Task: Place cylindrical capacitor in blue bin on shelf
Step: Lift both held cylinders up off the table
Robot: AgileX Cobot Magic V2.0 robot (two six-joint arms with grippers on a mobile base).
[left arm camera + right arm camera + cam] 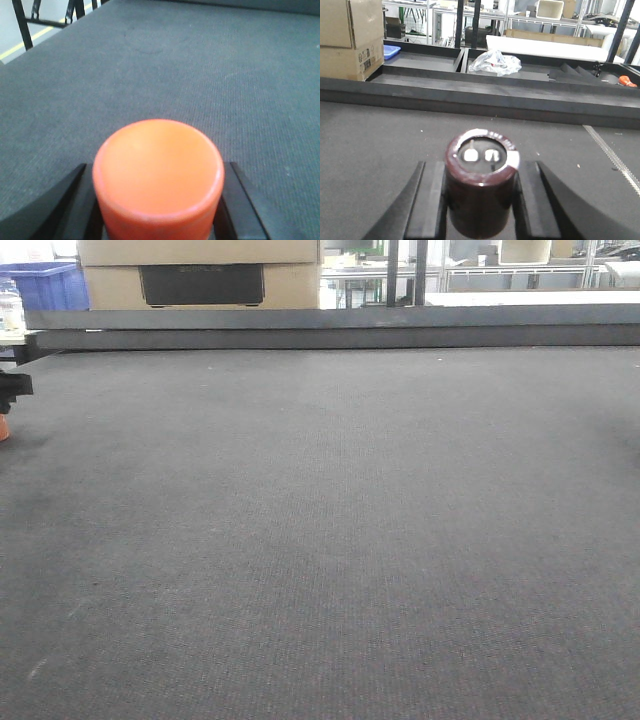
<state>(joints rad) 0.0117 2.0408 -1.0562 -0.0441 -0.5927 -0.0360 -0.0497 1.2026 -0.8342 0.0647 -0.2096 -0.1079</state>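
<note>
Carrying is the step in hand, by my reading. Nearest the right wrist camera, the right fingers [427, 205] are clenched on the capacitor [480, 200], a dark maroon can standing upright between the pads with its two metal terminals facing up. Whether its base touches the grey tabletop [370, 150] I cannot tell.

To do this well, hold the can vertical and grip it firmly, since I judge its smooth sleeve could slip. Raise it enough to clear the dark raised rail [470, 97] along the far edge of the tabletop. Then bring it over the bin from above and let go only once it is low inside. The left fingers [75, 200] grasp an orange cylinder [159, 175] at the left edge of the tabletop and are best held idle meanwhile.

Counting outward, there is one capacitor, one orange cylinder and two sets of fingers. Beyond the rail are two stacked cardboard boxes [350, 40] at far left and one crumpled clear plastic bag [495, 62] in the middle. One blue bin [45, 285] shows far left in the front view. One blue tray [391, 51] sits just right of the boxes in the right wrist view, and I cannot tell whether the two are the same thing. Farthest off stands the shelf [500, 278], shiny steel racking, so the trip looks long.
</note>
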